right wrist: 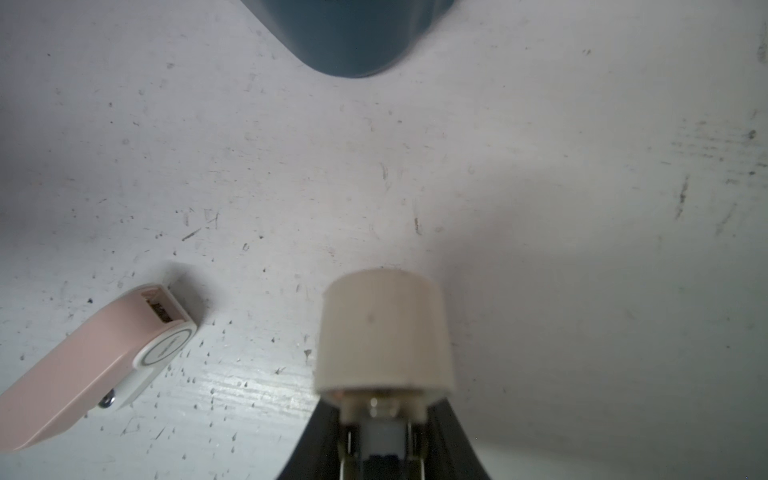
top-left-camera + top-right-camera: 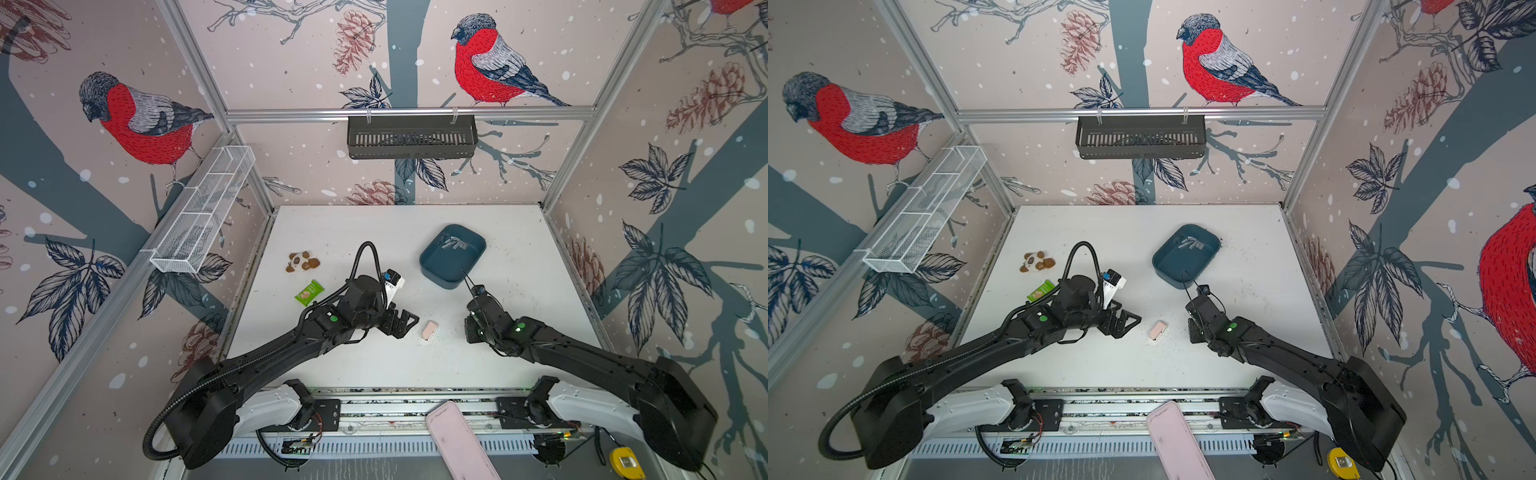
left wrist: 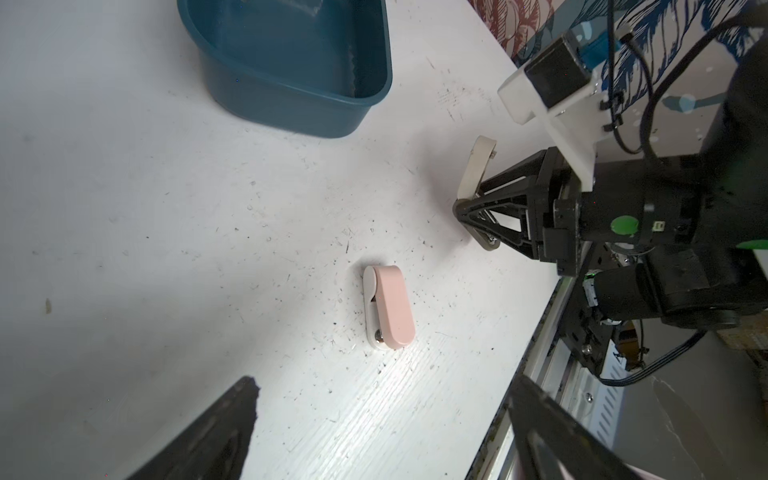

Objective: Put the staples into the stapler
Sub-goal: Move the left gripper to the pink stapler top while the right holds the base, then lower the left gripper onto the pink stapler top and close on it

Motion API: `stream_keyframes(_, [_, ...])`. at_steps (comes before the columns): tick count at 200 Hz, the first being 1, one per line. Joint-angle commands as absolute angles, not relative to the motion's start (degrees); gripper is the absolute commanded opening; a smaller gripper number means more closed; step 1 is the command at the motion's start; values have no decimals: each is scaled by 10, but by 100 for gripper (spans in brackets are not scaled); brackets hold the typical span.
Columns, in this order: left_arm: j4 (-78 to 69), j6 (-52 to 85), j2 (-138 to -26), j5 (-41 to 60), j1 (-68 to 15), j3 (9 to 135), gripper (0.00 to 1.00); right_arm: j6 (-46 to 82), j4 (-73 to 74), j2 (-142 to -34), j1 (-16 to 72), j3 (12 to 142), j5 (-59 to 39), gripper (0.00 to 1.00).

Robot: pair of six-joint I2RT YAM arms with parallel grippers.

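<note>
Panda toy [image 2: 302,262], green packet [image 2: 309,292] (close together) on white table [image 2: 332,232]

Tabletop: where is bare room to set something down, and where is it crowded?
Free: far strip behind the panda toy and tray; right edge beside the tray; near strip before the stapler. Crowded: centre, left gripper and right gripper flanking the stapler.

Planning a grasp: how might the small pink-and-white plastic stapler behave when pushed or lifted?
The small pink-and-white plastic stapler stands upright on its base, so it should slide, not roll. Its smooth shell may slip. Small, so probably light.
</note>
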State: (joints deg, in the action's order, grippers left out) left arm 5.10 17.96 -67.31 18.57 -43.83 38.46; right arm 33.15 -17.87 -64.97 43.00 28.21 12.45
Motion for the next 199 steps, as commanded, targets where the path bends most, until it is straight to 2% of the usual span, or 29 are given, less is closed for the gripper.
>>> stream_keyframes(1, [31,165,-687,180,-445,394,92,330,-173,-671,430,289,141,18])
stream_keyframes(57, [39,170,-712,169,-467,398,87,323,-172,-697,418,299,136,21])
stream_keyframes(82, [64,172,-737,139,-478,409,77,323,-165,-703,418,298,129,24])
stream_keyframes(102, [85,169,-759,131,-478,421,74,325,-164,-707,417,297,129,26])
stream_keyframes(199, [103,175,-837,75,-478,452,71,331,-168,-673,416,288,131,50])
